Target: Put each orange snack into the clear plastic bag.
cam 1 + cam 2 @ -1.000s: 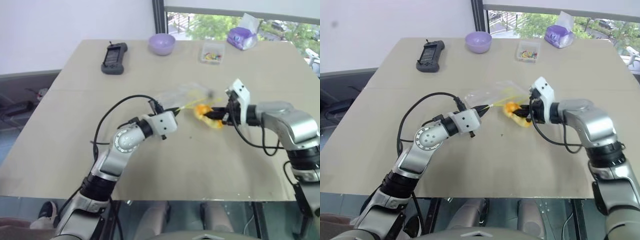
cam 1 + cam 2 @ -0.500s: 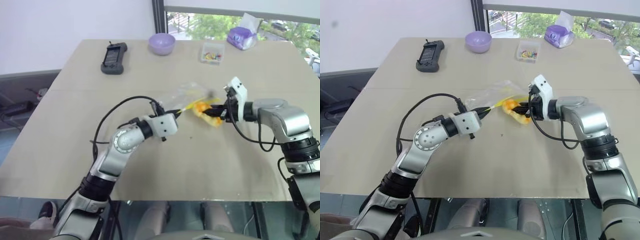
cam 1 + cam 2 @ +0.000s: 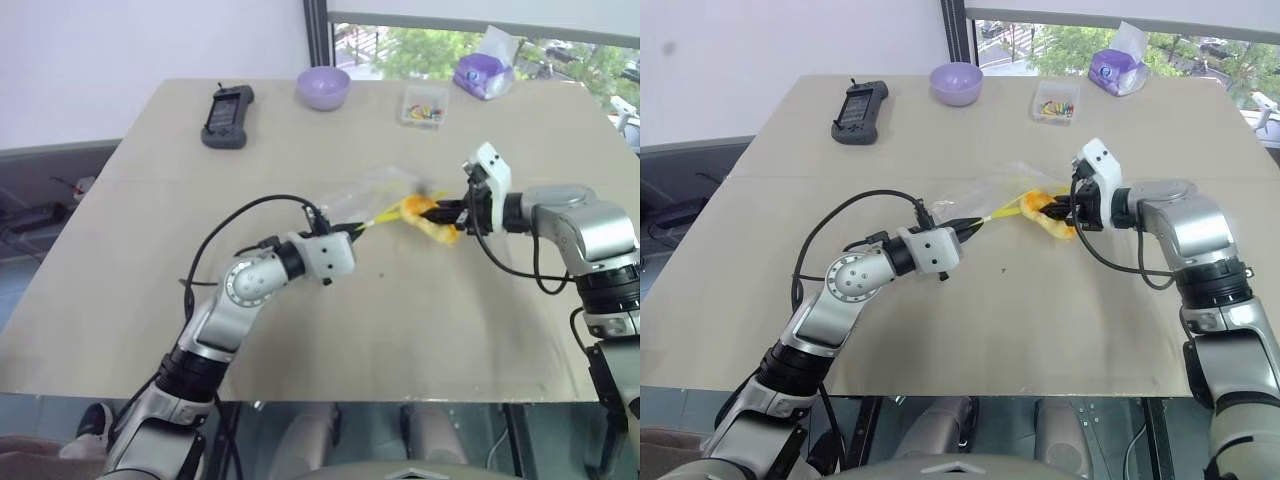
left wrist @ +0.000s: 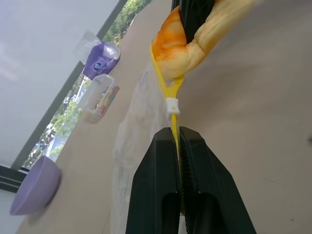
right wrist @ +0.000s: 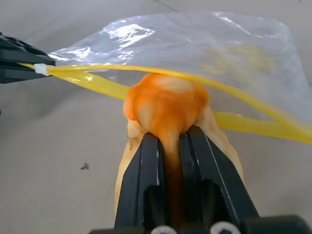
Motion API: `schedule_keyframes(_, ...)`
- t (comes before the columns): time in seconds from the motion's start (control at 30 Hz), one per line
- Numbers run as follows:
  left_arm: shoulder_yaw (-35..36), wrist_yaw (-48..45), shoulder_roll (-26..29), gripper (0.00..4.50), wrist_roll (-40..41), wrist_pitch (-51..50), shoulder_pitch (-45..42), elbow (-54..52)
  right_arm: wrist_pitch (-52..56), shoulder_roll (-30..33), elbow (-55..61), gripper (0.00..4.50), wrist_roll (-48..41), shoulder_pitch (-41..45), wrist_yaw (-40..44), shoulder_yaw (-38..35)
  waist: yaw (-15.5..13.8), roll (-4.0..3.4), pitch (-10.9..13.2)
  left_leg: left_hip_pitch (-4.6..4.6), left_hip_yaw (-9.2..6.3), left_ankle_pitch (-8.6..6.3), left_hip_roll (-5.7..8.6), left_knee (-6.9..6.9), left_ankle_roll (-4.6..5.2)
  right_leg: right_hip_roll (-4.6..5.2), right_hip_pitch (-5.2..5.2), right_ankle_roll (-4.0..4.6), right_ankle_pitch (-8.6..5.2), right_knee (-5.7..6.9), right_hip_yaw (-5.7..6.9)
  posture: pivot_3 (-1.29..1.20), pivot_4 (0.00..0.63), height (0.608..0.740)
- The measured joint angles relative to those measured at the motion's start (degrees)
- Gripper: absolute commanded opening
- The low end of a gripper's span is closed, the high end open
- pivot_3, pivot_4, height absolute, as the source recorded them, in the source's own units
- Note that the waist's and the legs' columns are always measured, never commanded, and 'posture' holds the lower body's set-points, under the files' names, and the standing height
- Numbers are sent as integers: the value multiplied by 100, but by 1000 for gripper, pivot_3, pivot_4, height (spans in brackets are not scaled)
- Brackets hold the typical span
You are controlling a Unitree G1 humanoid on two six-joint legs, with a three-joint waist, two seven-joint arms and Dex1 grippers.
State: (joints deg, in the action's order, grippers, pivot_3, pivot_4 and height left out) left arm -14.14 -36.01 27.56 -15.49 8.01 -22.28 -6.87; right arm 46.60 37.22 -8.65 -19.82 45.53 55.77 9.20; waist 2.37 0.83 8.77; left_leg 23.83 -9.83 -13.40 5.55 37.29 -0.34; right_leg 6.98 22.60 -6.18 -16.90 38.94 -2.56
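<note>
The orange snack is squashed between the fingers of my right gripper, which is shut on it. It hangs just above the table near the middle, at the mouth of the clear plastic bag. The yellow zip strip runs across in front of the snack and loops around it. My left gripper is shut on one end of that strip and holds it taut, pointing level toward the snack. The bag's crinkly body lies beyond the strip.
Along the table's far edge stand a black handheld device, a purple bowl, a small clear box of colourful bits and a purple tissue pack. Bare tabletop stretches in front of both arms.
My right gripper has carried the snack a little to the right and away from me, drawing the zip strip tighter. The left gripper has stayed put on the strip.
</note>
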Motion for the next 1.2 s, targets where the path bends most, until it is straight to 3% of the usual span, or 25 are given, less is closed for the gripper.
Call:
schedule_keyframes(0.2, 0, -11, 0, 0, -1, 16, -1, 81, -99, -17, -91, 12, 113, 114, 11, 0, -3, 0, 0, 0, -1, 0, 0, 0, 0, 0, 0, 0, 0, -1, 0, 0, 150, 740)
schedule_keyframes(0.37, 0, -15, -6, 0, -2, 28, -9, 82, 17, -205, 546, 12, -47, 84, 121, 50, 3, -1, 0, 0, -1, 0, -2, -1, 0, -1, 1, 0, 0, 0, 0, 0, 150, 740)
schedule_keyframes(0.6, 0, -41, -12, 0, -1, 78, -15, 83, -178, -393, -245, 12, 467, 109, -342, 168, -14, -1, 1, 2, -1, 0, 4, -3, 0, 4, 4, 0, 0, 0, 0, 0, 150, 740)
schedule_keyframes(0.77, -7, -49, -28, 0, 1, 107, -90, 83, -146, -341, 492, 12, 261, -22, 121, 329, 22, -2, 1, 3, 0, 0, -1, -7, -1, -1, 8, 0, 0, -1, -2, 0, 150, 740)
schedule_keyframes(0.97, -18, -72, -42, 0, 9, 167, -159, 119, -188, -848, -650, 12, 516, 275, -884, -6, -9, -2, 1, 0, -3, 1, 5, 2, -1, 1, 3, 0, 0, 5, 0, 0, 150, 740)
schedule_keyframes(1.2, -148, -124, -184, 0, 67, 306, -347, 202, 254, -1405, -54, 12, 75, 133, -1010, -144, 28, -2, 1, 2, -1, 0, 0, -6, -1, 2, 8, 1, 0, 0, -4, 0, 150, 740)
